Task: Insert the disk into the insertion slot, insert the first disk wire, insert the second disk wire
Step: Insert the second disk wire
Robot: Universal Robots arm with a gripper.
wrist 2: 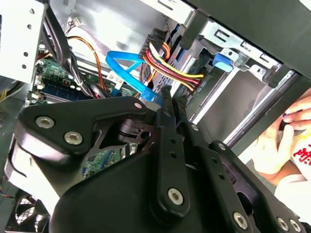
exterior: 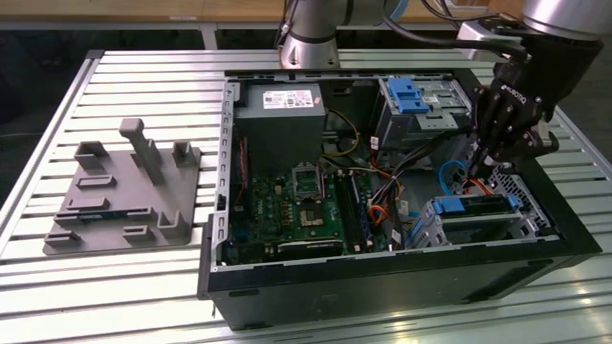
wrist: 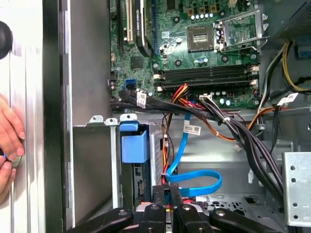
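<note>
I am reaching down into the open computer case (exterior: 383, 279) standing on the slatted metal counter (exterior: 143, 287), my jaws (exterior: 485, 166) hanging just above the end of the insertion slot (exterior: 531, 215) at the exterior view's right. The disk (exterior: 475, 206) is sitting inside that slot, its blue caddy edge facing the motherboard (exterior: 297, 208). My jaws are pressed nearly together, the two narrow fingers (wrist: 166, 194) lying side by side in the first wrist view right at a bundle of red, yellow and black wires (wrist 2: 172, 65) that is running to the disk's end; I cannot tell whether they are pinching a connector. A flat blue cable (wrist: 194, 177) is looping just beside my fingers and climbing toward the motherboard. The taller grey bay with its blue tab (exterior: 405, 97) is standing farther back in the case, near the power supply (exterior: 279, 118). A grey plastic fixture (exterior: 125, 193) is lying on the counter at the exterior view's left, well apart from the case. A person's hands are over the counter beyond the case wall.
</note>
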